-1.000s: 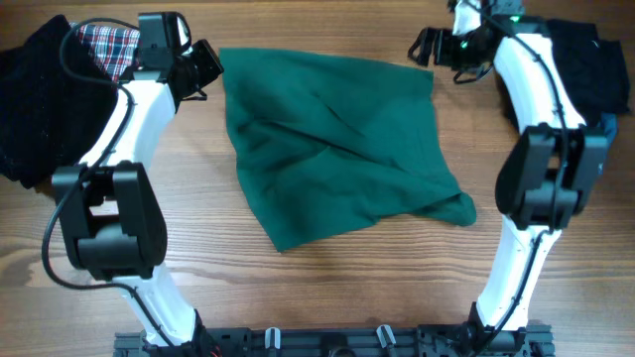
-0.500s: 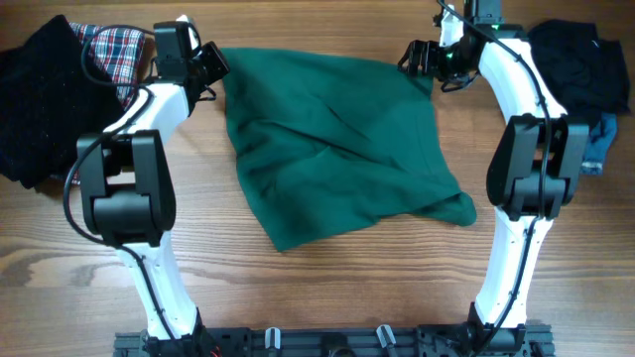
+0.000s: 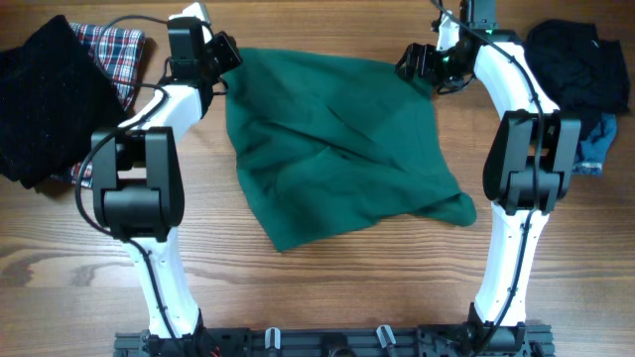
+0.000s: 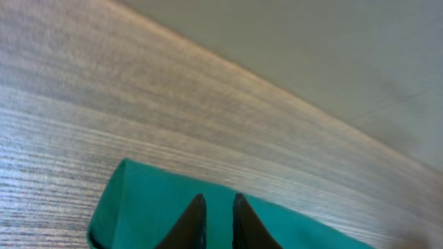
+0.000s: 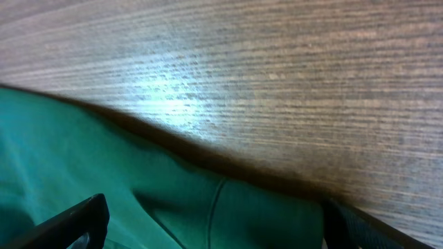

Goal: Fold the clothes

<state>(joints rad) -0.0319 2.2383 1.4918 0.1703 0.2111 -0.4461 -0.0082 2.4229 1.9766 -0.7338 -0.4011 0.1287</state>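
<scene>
Far corners of the crumpled green cloth (image 3: 337, 149) sit under my claws: left claw (image 4: 218, 214) nearly closed, hold unclear; right claw (image 3: 413, 65) gaping.

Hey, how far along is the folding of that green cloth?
Done: nothing folded yet. The green cloth lies spread and rumpled on the table. In hand: the left gripper, nearly closed, and the right gripper, open, sit at its far corners. Remaining: grasp, make every fold, then the black and plaid pile and the black and denim pile.

White links (image 3: 516, 248); black joints (image 3: 134, 188), cables (image 3: 79, 178), left claw (image 4: 218, 221), right claw (image 5: 211, 225).
</scene>
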